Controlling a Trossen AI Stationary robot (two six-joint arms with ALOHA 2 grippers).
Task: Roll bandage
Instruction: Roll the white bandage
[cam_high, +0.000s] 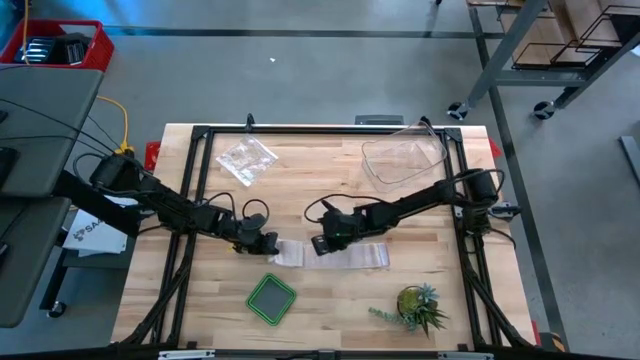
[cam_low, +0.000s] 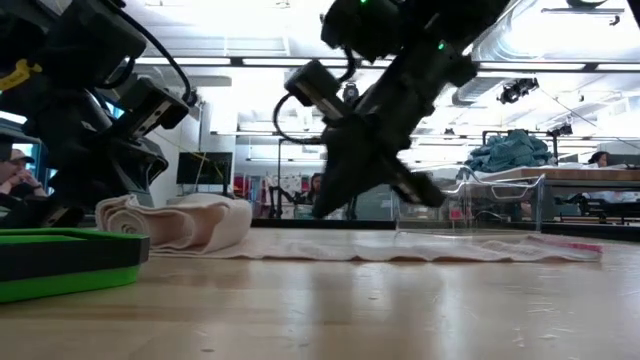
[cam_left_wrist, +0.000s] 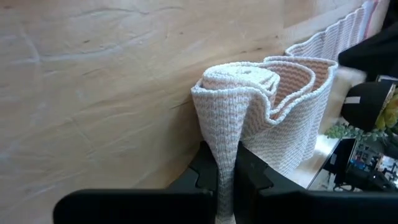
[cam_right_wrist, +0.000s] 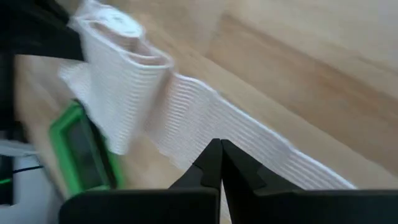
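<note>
A pale wooden butcher-block tabletop (cam_high: 330, 300), framed by black rails, stood on a grey floor. The bandage (cam_high: 335, 254), a white gauze strip, lay flat near the middle, its left end loosely wound into a small roll. The left gripper (cam_high: 268, 241) sat at that rolled end, jaws closed on a fold of the bandage. The right gripper (cam_high: 320, 245) was moving with its jaws fully closed, tips just above the flat strip, pinching nothing visible.

A green square tray (cam_high: 271, 298) lay in front of the roll, a small potted plant (cam_high: 415, 306) toward the front right. At the back lay a clear plastic tub (cam_high: 402, 160) and a crinkly clear bag (cam_high: 246, 158). Beyond the tabletop, the low view showed a bright workshop with ceiling lights, other benches and a few people.
</note>
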